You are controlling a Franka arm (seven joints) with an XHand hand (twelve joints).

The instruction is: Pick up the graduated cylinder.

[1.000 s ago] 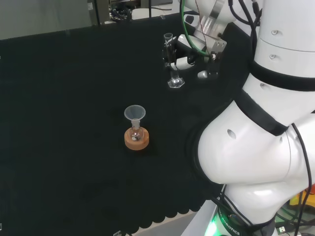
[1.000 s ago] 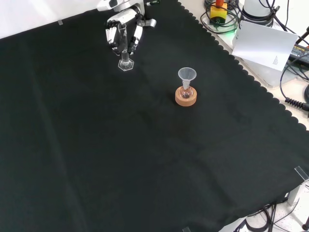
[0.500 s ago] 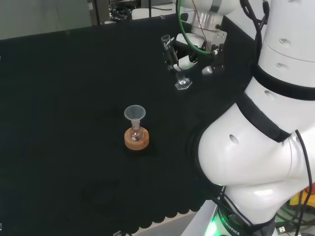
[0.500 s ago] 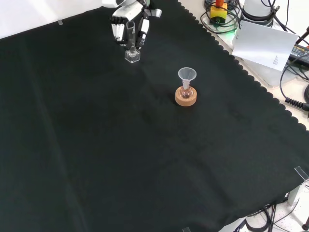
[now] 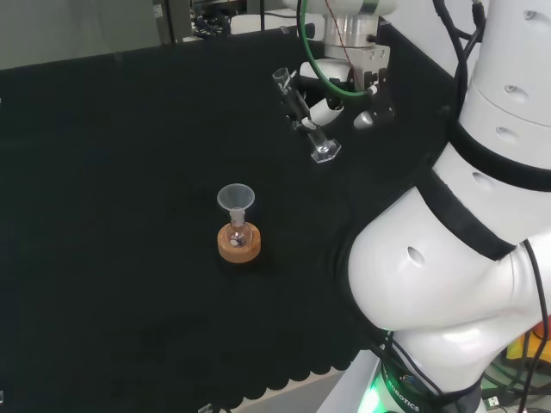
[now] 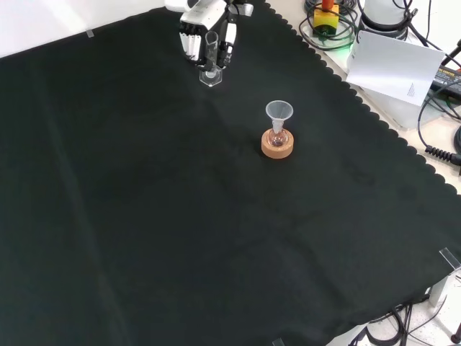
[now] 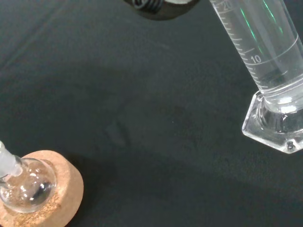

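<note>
1. Clear glass, marked with a printed scale, makes up the graduated cylinder (image 5: 303, 119), which sits in the upper middle of the head view, tilted so that its mouth leans toward the upper left and its hexagonal foot (image 5: 325, 151) points toward the lower right.
2. Black and white, the hand (image 5: 331, 99) comes in just right of the cylinder in that view, and its fingers curl round the tube — it grips the cylinder.
3. From the front camera the cylinder (image 6: 211, 56) appears near the top edge, a little left of centre, with the hand (image 6: 205, 29) wrapped round its upper part and the foot hanging just below the fingers.
4. Up close in the wrist view, the cylinder (image 7: 268, 56) shows its scale lines and its thick foot at the edge of the frame; whether the foot touches the cloth cannot be told.
5. Cork forms the ring stand (image 5: 238, 243) at the centre-left of the head view — it carries a small round flask (image 5: 238, 231) with a clear funnel (image 5: 235, 200) set in its neck.
6. That stand (image 6: 277, 145) lies right of centre in the front view, below and to the right of the cylinder, well apart from it.
7. Black cloth (image 6: 180, 238) covers the bench under everything.
</note>
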